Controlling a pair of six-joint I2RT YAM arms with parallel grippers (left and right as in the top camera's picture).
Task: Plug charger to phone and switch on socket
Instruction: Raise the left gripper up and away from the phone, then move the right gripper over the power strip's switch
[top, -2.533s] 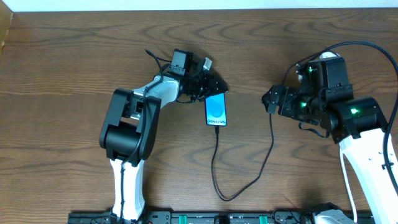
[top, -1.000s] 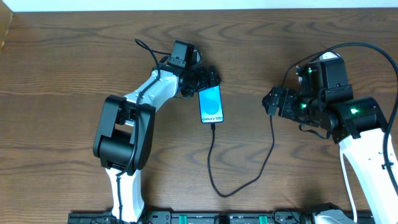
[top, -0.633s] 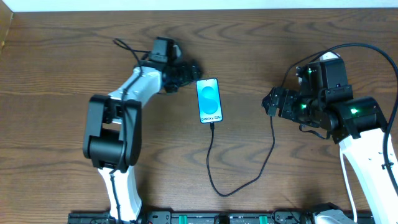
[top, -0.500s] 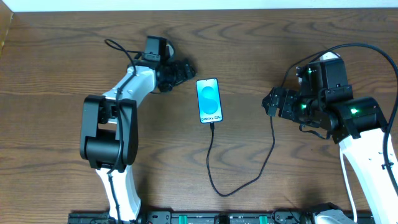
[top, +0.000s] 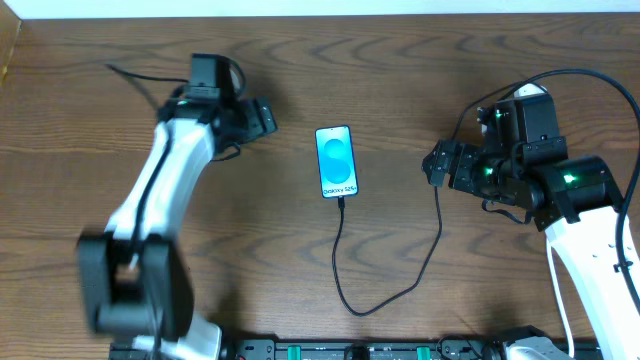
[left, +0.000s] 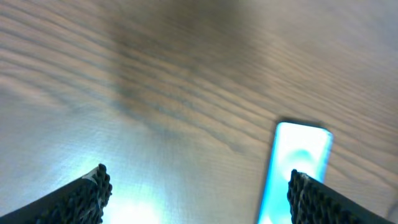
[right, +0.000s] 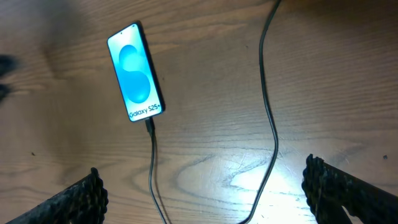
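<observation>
As seen from overhead, found slim black-bezelled smartphone with lit cyan screen (top: 337, 162) flat on dark wooden surface (top: 100, 200), between both arms. Found thin black charger cable (top: 438, 215) seated in smartphone's lower edge, looping down, then up toward right gripper (top: 432, 164). Recorded right gripper wide, empty, well right of smartphone. Recorded left gripper (top: 262, 117) wide, empty, near smartphone's upper left, not touching. Confirmed in wrist views: nothing between fingertips.
</observation>
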